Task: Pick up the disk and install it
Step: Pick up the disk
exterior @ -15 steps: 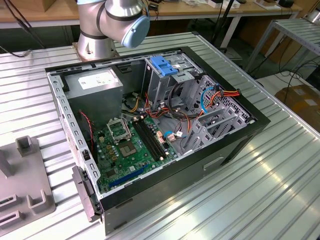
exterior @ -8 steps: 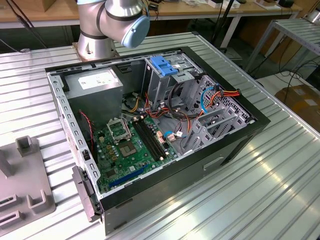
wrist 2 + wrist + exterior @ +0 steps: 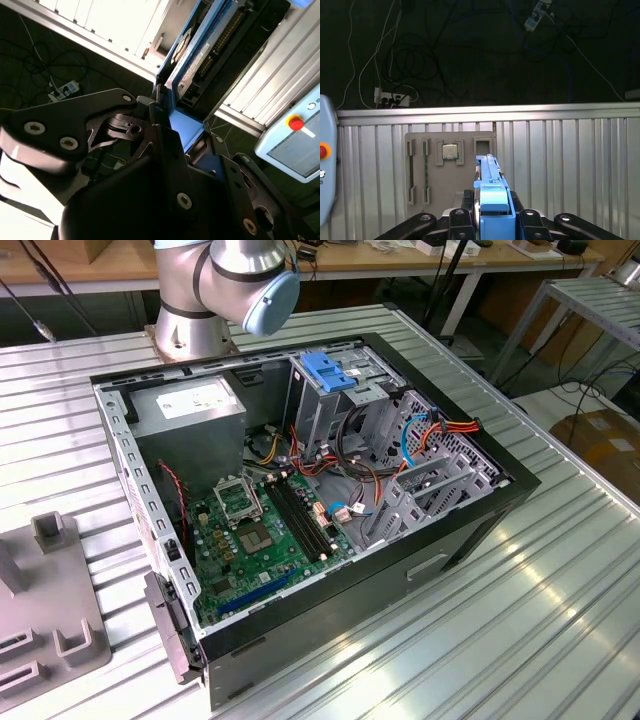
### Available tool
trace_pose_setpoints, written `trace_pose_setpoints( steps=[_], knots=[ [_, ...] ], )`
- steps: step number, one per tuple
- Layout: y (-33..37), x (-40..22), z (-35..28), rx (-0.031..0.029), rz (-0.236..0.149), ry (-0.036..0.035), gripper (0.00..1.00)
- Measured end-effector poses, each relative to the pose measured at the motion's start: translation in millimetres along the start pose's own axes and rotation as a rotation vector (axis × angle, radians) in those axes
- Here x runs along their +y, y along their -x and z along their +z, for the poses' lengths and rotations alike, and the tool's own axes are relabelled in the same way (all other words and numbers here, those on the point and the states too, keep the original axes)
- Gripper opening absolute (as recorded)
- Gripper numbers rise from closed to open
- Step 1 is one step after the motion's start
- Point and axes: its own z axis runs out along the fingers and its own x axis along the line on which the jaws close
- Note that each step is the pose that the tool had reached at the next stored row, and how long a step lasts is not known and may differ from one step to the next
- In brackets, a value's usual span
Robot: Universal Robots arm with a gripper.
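One item in grip: flat rectangular dark grey disk (image 3: 490, 167) with blue plastic rails, clamped edge-on between the fingers of the black metal tool (image 3: 492, 202), closed tight against its sides. Held clear of the ribbed silver tabletop (image 3: 570, 165), grey slotted holder plate (image 3: 445, 185) directly behind it in the first wrist view. Open black computer case (image 3: 450, 570) resting on the same tabletop, beside that plate.

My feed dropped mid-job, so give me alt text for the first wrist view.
The gripper is clamped on the disk, held edge-on with its blue carrier rail facing the camera. Beyond it, a grey fixture tray holding a processor chip sits on the ribbed metal table.
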Motion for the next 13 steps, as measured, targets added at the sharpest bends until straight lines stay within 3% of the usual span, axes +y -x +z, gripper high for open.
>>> trace_pose_setpoints(
  steps=[3, 11, 13],
  knots=[
    [0.0, 0.1, -7.8, 0.0, 0.0, 0.0, 0.37],
    [0.0, 0.0, -8.5, 0.0, 0.0, -0.0001, 0.37],
    [0.0, -2.4, -8.5, 0.0, 0.0, -0.0001, 0.37]
  ],
)
